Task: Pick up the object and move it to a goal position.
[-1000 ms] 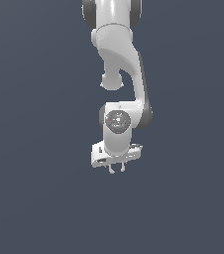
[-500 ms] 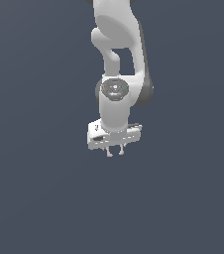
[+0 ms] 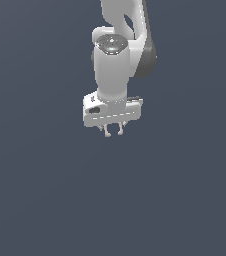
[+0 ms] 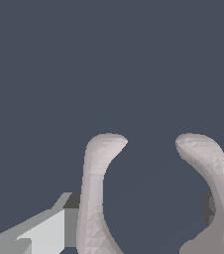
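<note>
Your hand [image 3: 113, 131] grips the pale C-shaped object [image 4: 153, 198], closed around it, both prongs poking out below, high over the dark floor [image 3: 40, 200].

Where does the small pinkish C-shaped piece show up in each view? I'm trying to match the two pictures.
Exterior view: the C-shaped piece shows as two short pale prongs poking out just under the gripper, a little above the picture's middle.
Wrist view: the same piece fills the lower half, its two curved prongs rising with open background between them.
Shared landmark: the gripper's pale grey body, which sits right against the piece in both views.
</note>
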Action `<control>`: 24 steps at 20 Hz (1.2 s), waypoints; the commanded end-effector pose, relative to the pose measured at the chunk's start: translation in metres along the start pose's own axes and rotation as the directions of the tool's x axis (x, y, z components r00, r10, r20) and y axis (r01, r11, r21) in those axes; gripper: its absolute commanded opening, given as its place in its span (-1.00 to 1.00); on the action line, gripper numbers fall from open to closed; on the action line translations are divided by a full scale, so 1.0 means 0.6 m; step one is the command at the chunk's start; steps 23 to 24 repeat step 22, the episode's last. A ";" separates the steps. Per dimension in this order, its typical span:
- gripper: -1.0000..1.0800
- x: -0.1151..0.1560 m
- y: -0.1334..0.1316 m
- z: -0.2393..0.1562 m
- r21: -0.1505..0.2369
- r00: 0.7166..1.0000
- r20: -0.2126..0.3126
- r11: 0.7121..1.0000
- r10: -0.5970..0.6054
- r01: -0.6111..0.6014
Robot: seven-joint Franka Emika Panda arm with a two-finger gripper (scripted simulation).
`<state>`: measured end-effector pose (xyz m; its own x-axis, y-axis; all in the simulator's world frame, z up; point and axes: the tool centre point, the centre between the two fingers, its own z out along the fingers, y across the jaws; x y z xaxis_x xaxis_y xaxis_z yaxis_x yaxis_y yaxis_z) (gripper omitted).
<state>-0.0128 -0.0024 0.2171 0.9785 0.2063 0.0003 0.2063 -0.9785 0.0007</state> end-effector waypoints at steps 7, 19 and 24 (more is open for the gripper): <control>-1.00 -0.050 0.001 -0.093 0.001 1.000 0.000 1.000 0.000 0.000; -1.00 -0.066 0.002 -0.130 0.001 1.000 0.000 1.000 0.000 0.000; -1.00 -0.064 0.002 -0.127 0.001 1.000 0.000 1.000 0.000 0.000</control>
